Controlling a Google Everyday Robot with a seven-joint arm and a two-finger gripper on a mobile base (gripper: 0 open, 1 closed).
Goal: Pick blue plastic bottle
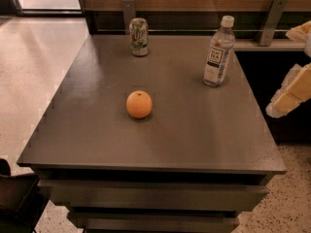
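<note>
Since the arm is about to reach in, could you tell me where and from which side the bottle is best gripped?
Probably around the labelled middle of the bottle, coming level from the right, where the gripper hangs beyond the table edge. The bottle stands upright and round, and the can and orange sit away to its left.
</note>
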